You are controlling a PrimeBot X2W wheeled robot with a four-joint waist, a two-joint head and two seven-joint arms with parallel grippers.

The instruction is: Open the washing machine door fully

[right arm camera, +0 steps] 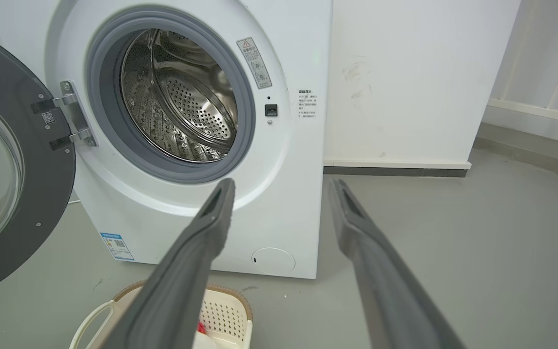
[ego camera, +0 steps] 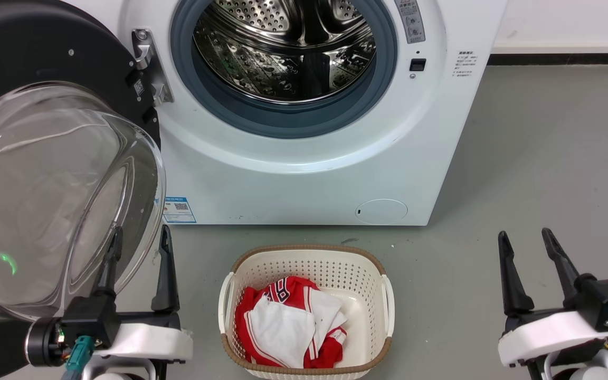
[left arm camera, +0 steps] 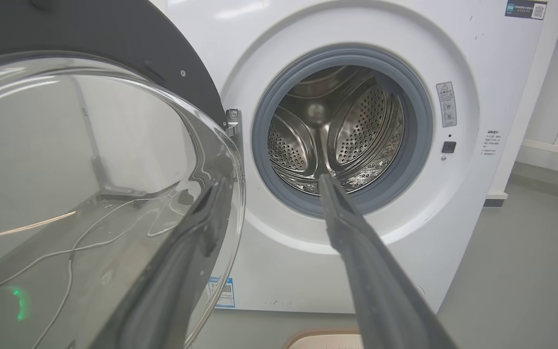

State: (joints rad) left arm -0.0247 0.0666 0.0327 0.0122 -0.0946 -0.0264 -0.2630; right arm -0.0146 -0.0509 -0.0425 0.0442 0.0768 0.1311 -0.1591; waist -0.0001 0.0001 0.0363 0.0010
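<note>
The washing machine door (ego camera: 19, 47) hung swung out left of the drum opening (ego camera: 283, 47). Your left hand (ego camera: 141, 235), spread wide and empty, sat beside its glass bowl (ego camera: 45, 184); no more outward push was needed.

The washing machine (ego camera: 309, 179) has a smooth, glossy white shell. Inside it, the drum (ego camera: 283, 53) is shiny perforated metal, ringed by a matt grey rubbery seal (ego camera: 283, 119). The washing machine door (ego camera: 29, 47) is matt black around a clear, glossy glass bowl (ego camera: 56, 200). Before the machine, a cream perforated plastic basket (ego camera: 309, 264) holds red and white cloth (ego camera: 288, 327).
</note>
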